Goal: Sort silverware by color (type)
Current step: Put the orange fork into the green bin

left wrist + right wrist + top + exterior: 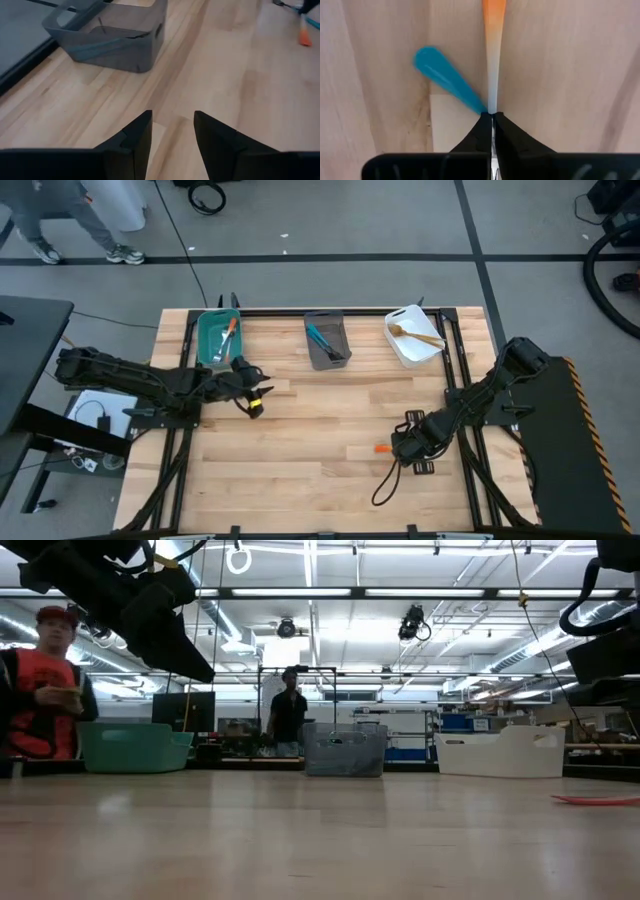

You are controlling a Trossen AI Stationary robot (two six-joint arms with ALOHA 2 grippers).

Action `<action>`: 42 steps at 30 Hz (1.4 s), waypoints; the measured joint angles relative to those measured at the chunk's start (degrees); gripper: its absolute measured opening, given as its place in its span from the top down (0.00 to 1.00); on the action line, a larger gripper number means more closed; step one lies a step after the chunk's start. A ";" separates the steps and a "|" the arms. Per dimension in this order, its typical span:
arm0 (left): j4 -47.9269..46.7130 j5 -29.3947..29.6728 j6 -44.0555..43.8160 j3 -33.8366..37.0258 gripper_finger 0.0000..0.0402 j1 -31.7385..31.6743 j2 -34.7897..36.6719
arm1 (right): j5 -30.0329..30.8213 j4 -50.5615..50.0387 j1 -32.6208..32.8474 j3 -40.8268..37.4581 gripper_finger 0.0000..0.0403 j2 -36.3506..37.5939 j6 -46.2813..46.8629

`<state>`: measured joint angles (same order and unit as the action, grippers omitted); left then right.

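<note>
My right gripper [400,446] is low over the table's right half and shut on an orange-handled fork [493,55]. That fork's orange end [382,448] points toward the table's left. A blue handle [447,80] lies flat on the wood beside it, and its other end runs under my fingers. The teal bin [218,337] holds an orange fork, the grey bin [327,340] blue ones, and the white bin [413,333] a golden-tan one. My left gripper [172,125] is open and empty above the table, near the teal bin. My right gripper pinches the orange fork at its pale silvery part [492,100], away from the orange end, between the two fingertips. The fingers point straight down onto the fork from above. The fork shows low and flat at the tabletop [595,800]. Whether the blue handle is also caught, I cannot tell.
The three bins stand in a row along the table's far edge. A black cable [385,485] loops on the wood near the right gripper. Bare wood lies between the two arms. People stand in the room behind the table [288,710].
</note>
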<state>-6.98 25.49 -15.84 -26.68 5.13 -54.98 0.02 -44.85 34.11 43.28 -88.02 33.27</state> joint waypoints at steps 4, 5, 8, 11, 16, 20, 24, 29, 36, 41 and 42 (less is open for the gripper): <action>0.34 -2.72 -0.29 0.00 0.61 0.00 0.00 | 0.10 -0.68 0.00 0.90 0.97 -0.01 -0.39; 0.70 -3.52 -0.38 0.00 0.61 0.00 0.00 | 0.13 -1.09 0.00 1.14 0.97 -0.01 -0.47; 2.23 -5.81 -0.30 0.00 0.61 0.00 -0.15 | 0.59 -2.08 -0.07 1.91 0.97 -0.01 -0.49; 3.82 -6.91 -0.19 0.00 0.61 0.00 -0.15 | 1.25 -2.65 -0.07 2.54 0.97 -0.01 -0.49; 4.15 -6.94 -0.17 0.00 0.61 0.17 -0.15 | 2.55 -2.86 -0.07 3.74 0.98 -0.01 -0.49; 4.74 -6.94 -0.12 0.00 0.61 1.66 -0.15 | 3.93 -3.18 -0.11 4.46 0.98 -0.01 -0.49; 6.61 -7.01 -0.35 0.00 0.61 3.62 -0.15 | 6.13 -3.05 -0.22 4.67 0.98 -0.01 -0.49; 8.20 -6.99 -1.81 0.00 0.61 5.22 -0.15 | 8.68 -0.91 -1.04 4.67 0.98 -0.01 -0.64; 10.12 -6.92 -3.12 0.00 0.61 6.88 -0.18 | 12.35 3.30 -2.63 4.67 0.98 -0.01 -3.12; 11.18 -6.08 -3.85 0.00 0.61 7.86 -1.74 | 14.44 7.49 -4.05 4.67 0.98 -0.01 -5.16; 11.73 -6.02 -4.13 0.00 0.61 8.02 -2.41 | 14.87 8.13 -4.37 4.67 0.98 -0.01 -5.45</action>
<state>4.75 19.46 -19.97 -26.68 13.14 -57.39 14.90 -36.72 29.74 47.94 -88.03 27.81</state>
